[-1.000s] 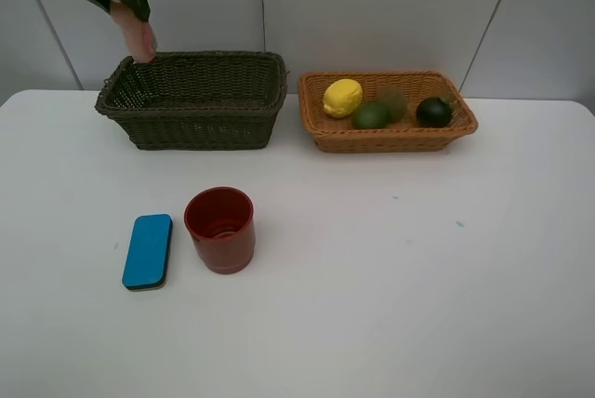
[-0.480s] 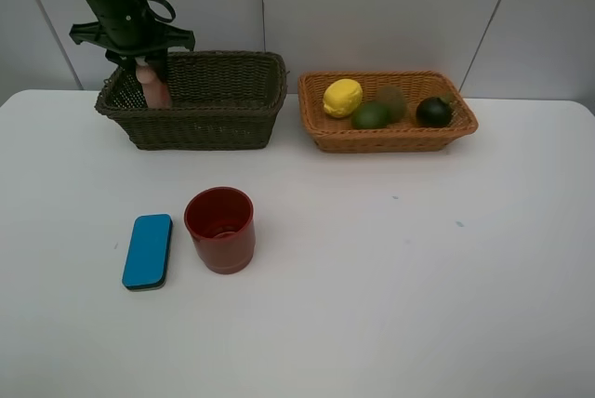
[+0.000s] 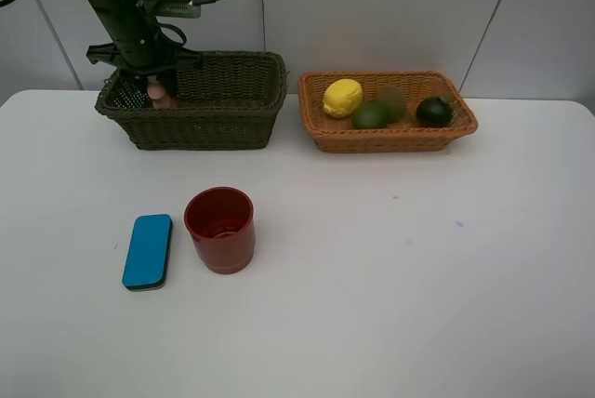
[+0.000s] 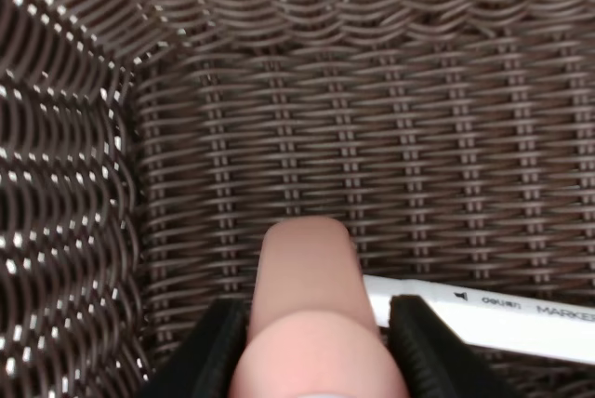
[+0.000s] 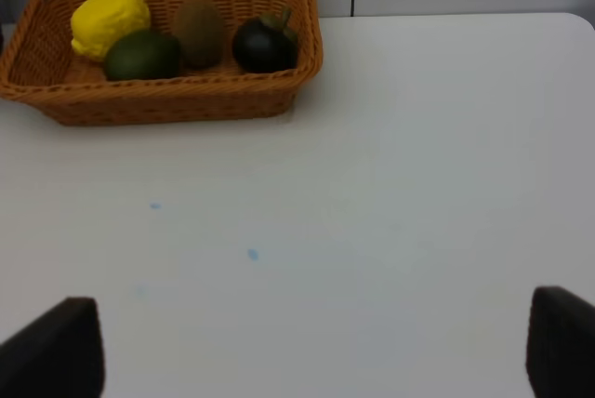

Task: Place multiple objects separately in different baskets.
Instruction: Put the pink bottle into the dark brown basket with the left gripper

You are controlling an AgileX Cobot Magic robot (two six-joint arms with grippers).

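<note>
My left gripper (image 3: 156, 82) reaches down into the left end of the dark olive-brown basket (image 3: 200, 126), shut on the pink bottle (image 3: 159, 94). In the left wrist view the pink bottle (image 4: 311, 305) sits between the black fingers (image 4: 218, 347), just above the basket floor (image 4: 372, 138), with the white marker (image 4: 483, 322) lying beside it. The red cup (image 3: 220, 229) and blue eraser (image 3: 148, 250) stand on the table. The light orange-tan basket (image 3: 390, 140) holds the lemon (image 3: 342, 98), lime (image 3: 370, 116), kiwi (image 3: 392, 102) and mangosteen (image 3: 433, 112). My right gripper (image 5: 307, 347) is open over bare table.
The white table (image 3: 418, 268) runs wide in front of both baskets. A grey panelled wall (image 3: 390, 7) stands right behind them. The cup and eraser sit close together at front left.
My left gripper has come down and slightly right with the pink bottle, from above the dark basket's back left corner into the basket. Nothing else moved.
</note>
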